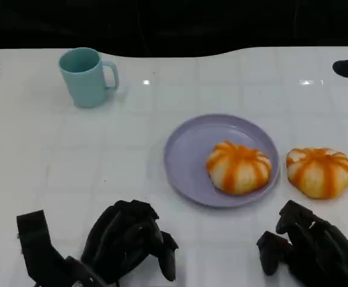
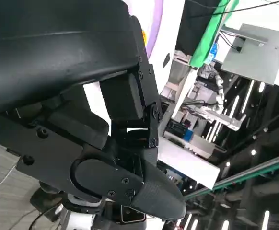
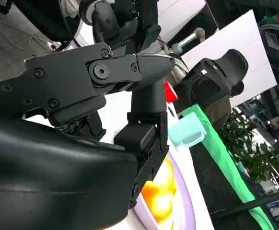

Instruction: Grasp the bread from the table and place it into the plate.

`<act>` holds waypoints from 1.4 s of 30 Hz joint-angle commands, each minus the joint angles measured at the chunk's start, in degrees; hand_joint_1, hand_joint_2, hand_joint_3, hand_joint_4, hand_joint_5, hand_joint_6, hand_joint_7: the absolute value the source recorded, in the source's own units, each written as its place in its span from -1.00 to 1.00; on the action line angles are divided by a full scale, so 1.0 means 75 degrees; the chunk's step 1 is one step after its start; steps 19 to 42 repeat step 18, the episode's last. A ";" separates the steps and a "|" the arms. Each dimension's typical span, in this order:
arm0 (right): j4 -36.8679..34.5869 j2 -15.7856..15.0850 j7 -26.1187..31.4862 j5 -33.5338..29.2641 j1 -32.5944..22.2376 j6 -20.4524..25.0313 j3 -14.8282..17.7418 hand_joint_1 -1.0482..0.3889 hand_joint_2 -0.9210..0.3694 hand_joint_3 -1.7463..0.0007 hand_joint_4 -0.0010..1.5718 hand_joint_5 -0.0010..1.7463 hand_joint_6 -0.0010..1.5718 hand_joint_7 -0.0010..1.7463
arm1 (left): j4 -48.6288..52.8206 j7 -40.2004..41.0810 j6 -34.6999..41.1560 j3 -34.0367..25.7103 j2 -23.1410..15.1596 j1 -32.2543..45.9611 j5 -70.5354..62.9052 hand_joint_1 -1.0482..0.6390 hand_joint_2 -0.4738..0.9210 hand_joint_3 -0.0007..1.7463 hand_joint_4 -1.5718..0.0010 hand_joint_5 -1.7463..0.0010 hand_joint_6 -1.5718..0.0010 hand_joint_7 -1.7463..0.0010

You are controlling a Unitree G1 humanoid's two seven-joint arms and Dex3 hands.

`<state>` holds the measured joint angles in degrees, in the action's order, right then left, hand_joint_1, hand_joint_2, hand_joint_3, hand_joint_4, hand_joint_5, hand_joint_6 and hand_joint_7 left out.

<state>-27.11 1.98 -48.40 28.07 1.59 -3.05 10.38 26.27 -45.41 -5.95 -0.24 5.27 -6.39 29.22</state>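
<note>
Head view shows two breads: one already on the plate (image 1: 189,156), sitting on its right half (image 1: 238,167), and a second bread (image 1: 319,172) on the worktop (image 1: 72,161) just beside the plate's right rim. That second bread is the one left to move, as I judge it. It lies directly ahead of the right hand (image 1: 314,251), a little farther from the robot, with bare worktop between them. The bread is round, so it has no real long axis and the approach angle matters little. The right hand is clearly the nearer one; the left hand (image 1: 126,240) sits low at the near edge, well to the left of the plate.

Both hands rest low near the front of the worktop with nothing in them. The right hand's fingers (image 1: 269,251) look loosely curled and apart; the left hand's fingers (image 1: 168,260) also hang apart, curled downward. A mug (image 1: 85,76) stands far back on the left, well clear of the likely path.
</note>
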 commanded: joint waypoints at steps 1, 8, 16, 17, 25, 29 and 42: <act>-0.0113 -0.0100 -0.0022 0.0026 0.0031 -0.0091 0.0050 -0.35 -1.00 0.75 -0.02 0.99 -0.14 0.69 | 0.0130 -0.0172 -0.0074 -0.0155 0.0017 -0.0018 -0.0015 -1.00 0.75 -0.99 -1.00 0.01 -1.00 0.38; -0.0444 -0.0117 -0.0244 0.0073 0.0176 -0.0253 0.0120 -0.34 -1.00 0.76 -0.03 0.97 -0.14 0.63 | 0.0280 -0.0356 0.0054 -0.0297 0.0090 -0.0079 0.0052 -1.00 0.74 -1.00 -1.00 0.02 -1.00 0.38; -0.0569 -0.0147 -0.0247 0.0026 0.0257 -0.0255 0.0121 -0.33 -1.00 0.76 -0.01 0.97 -0.10 0.61 | 0.0395 -0.0584 0.0404 -0.0446 0.0124 -0.0136 0.0139 -1.00 0.72 -1.00 -1.00 0.05 -1.00 0.43; -0.0569 -0.0146 -0.0240 0.0023 0.0260 -0.0253 0.0118 -0.34 -1.00 0.76 0.00 0.97 -0.10 0.61 | 0.0392 -0.0592 0.0431 -0.0460 0.0127 -0.0142 0.0135 -1.00 0.72 -1.00 -1.00 0.05 -1.00 0.43; -0.0569 -0.0141 -0.0230 0.0024 0.0262 -0.0250 0.0118 -0.34 -1.00 0.75 0.00 0.97 -0.10 0.62 | 0.0379 -0.0583 0.0445 -0.0471 0.0130 -0.0138 0.0115 -1.00 0.72 -1.00 -1.00 0.05 -1.00 0.43; -0.0569 -0.0141 -0.0230 0.0024 0.0262 -0.0250 0.0118 -0.34 -1.00 0.75 0.00 0.97 -0.10 0.62 | 0.0379 -0.0583 0.0445 -0.0471 0.0130 -0.0138 0.0115 -1.00 0.72 -1.00 -1.00 0.05 -1.00 0.43; -0.0569 -0.0141 -0.0230 0.0024 0.0262 -0.0250 0.0118 -0.34 -1.00 0.75 0.00 0.97 -0.10 0.62 | 0.0379 -0.0583 0.0445 -0.0471 0.0130 -0.0138 0.0115 -1.00 0.72 -1.00 -1.00 0.05 -1.00 0.43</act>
